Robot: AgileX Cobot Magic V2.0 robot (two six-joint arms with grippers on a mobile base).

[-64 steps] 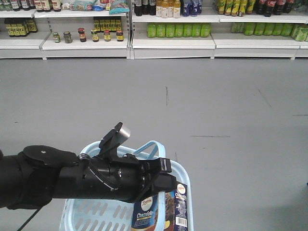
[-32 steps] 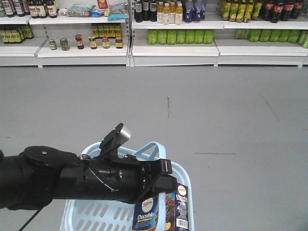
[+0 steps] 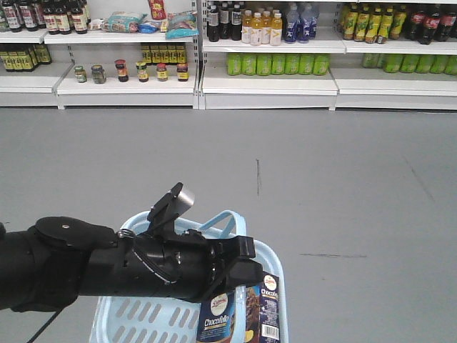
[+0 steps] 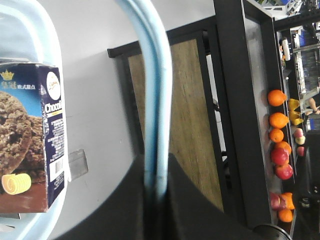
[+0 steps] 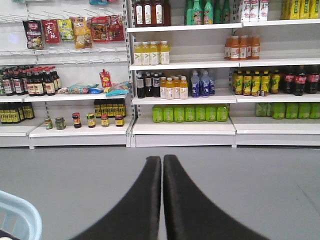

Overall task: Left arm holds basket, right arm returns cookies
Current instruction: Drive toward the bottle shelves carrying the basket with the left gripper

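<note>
In the front view my bulky black left arm (image 3: 107, 268) reaches across from the left. Its gripper (image 3: 235, 261) is shut on the loop handles (image 3: 221, 218) of the light blue basket (image 3: 143, 314). The left wrist view shows both handles (image 4: 155, 100) pinched together between the left gripper's (image 4: 156, 165) jaws. The cookies (image 3: 239, 314), a brown and navy box, stand upright in the basket's right end and also show beside the rim (image 4: 45, 30) as a box of cookies (image 4: 35, 135). My right gripper (image 5: 162, 159) is shut on nothing and points at the shelves.
White store shelves (image 3: 271, 82) run across the far side of the grey floor, holding green and yellow bottles (image 3: 271, 64) and small jars (image 3: 143, 71). A black-framed wooden stand (image 4: 195, 125) with fruit (image 4: 277, 130) shows in the left wrist view. A basket corner (image 5: 20, 215) shows at lower left.
The shelves have slid lower and rightward in the front view and look slightly nearer. The left arm, basket and cookies keep their place in the picture.
</note>
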